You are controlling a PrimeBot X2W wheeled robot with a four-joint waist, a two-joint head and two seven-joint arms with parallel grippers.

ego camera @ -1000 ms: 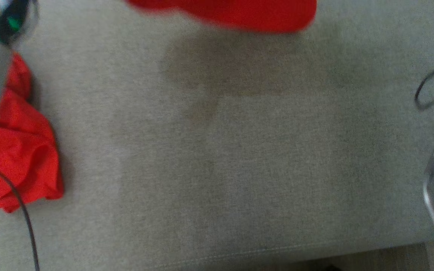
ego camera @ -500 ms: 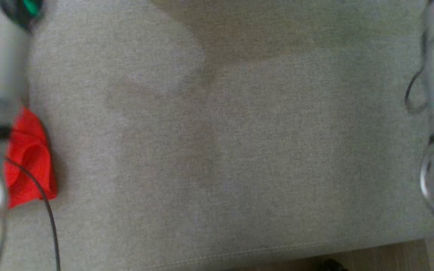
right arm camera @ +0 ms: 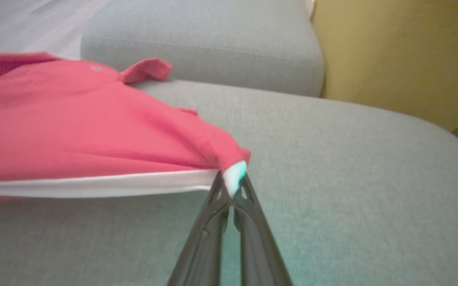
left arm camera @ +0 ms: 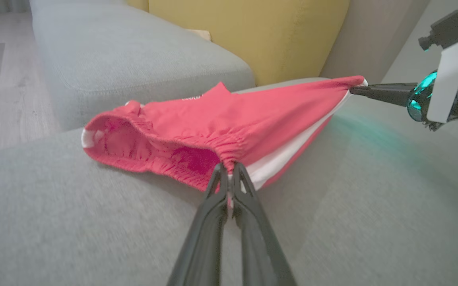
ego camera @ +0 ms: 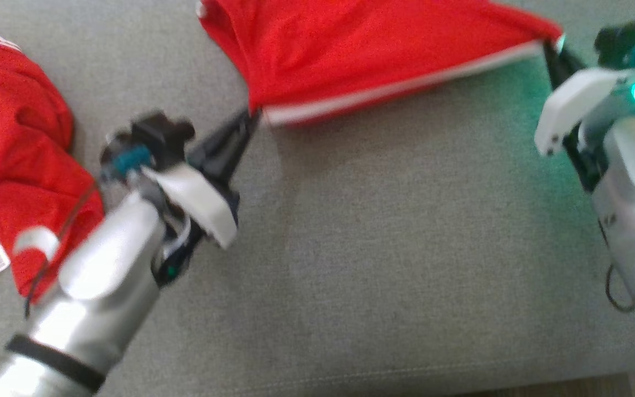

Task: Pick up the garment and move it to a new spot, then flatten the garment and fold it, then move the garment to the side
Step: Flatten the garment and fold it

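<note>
Holding the garment taut with left gripper and right gripper clamped on its ends; flattening, folding, side move pending.

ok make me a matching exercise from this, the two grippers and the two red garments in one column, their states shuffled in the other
Things
1. left gripper
2. right gripper
3. top red garment
4. left-side red garment

States
a. lies crumpled on the sofa, unheld
b. shut on a gathered elastic edge
c. shut on a corner at the end of a white stripe
d. stretched between both grippers

Pairs: 1-b, 2-c, 3-d, 4-a
</note>
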